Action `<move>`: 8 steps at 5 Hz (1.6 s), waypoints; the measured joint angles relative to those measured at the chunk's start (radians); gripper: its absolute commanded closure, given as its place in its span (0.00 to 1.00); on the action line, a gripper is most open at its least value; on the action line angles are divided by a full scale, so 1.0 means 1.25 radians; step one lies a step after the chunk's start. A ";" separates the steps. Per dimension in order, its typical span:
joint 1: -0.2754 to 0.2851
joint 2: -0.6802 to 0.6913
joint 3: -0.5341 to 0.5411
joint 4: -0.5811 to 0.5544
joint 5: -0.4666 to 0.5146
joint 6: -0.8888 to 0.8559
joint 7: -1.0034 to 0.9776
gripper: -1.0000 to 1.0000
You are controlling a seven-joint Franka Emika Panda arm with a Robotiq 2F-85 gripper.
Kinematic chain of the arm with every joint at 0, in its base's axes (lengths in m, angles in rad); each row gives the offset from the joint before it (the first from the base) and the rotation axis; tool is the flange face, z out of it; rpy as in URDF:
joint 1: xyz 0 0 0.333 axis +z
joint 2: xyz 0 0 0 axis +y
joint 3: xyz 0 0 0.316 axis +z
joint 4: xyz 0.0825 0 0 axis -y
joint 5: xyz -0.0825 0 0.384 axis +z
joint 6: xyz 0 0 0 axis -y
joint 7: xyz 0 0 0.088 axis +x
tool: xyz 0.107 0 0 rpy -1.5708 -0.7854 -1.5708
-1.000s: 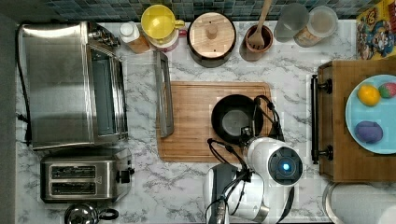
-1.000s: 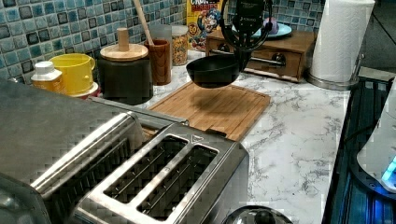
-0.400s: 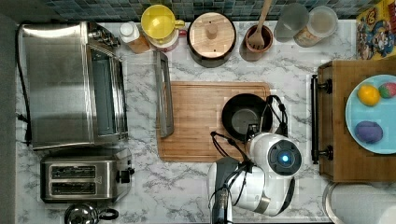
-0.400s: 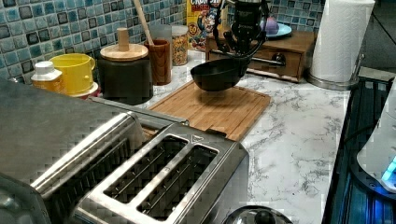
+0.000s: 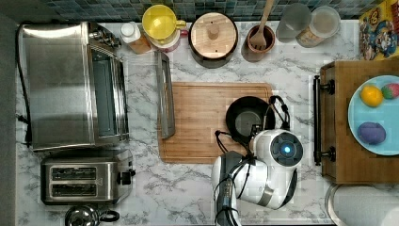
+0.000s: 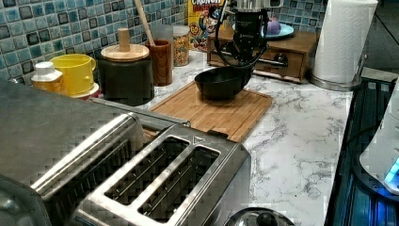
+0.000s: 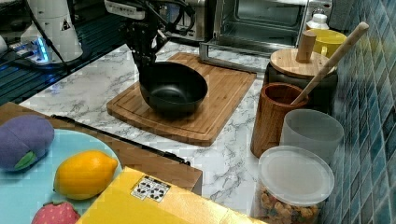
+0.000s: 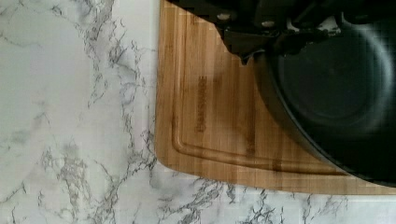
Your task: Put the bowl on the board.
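Observation:
The black bowl (image 5: 245, 120) sits low over the right end of the light wooden board (image 5: 197, 122) in the top view, and its base looks to be touching the wood. In the left view the bowl (image 6: 220, 83) is at the far end of the board (image 6: 221, 115). My gripper (image 7: 145, 69) comes straight down onto the bowl's (image 7: 175, 88) near rim and is shut on it. In the wrist view the fingers (image 8: 247, 44) clamp the rim of the bowl (image 8: 336, 84) above the board's (image 8: 210, 116) corner.
A dark pot with a wooden lid (image 5: 213, 33) and a wooden cup with a spoon (image 5: 260, 41) stand behind the board. The toaster oven's open door (image 5: 164, 94) borders the board's left in the top view. A wooden tray with a blue plate (image 5: 374, 115) lies to its right.
The bowl, held by my gripper, has come down from the air onto the board and shifted toward the top view's right.

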 measured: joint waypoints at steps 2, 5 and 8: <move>-0.001 -0.008 -0.005 0.009 -0.076 -0.004 0.104 0.93; -0.006 -0.006 0.006 0.047 -0.077 -0.096 0.120 0.50; -0.003 -0.020 -0.002 0.064 -0.077 -0.116 0.120 0.50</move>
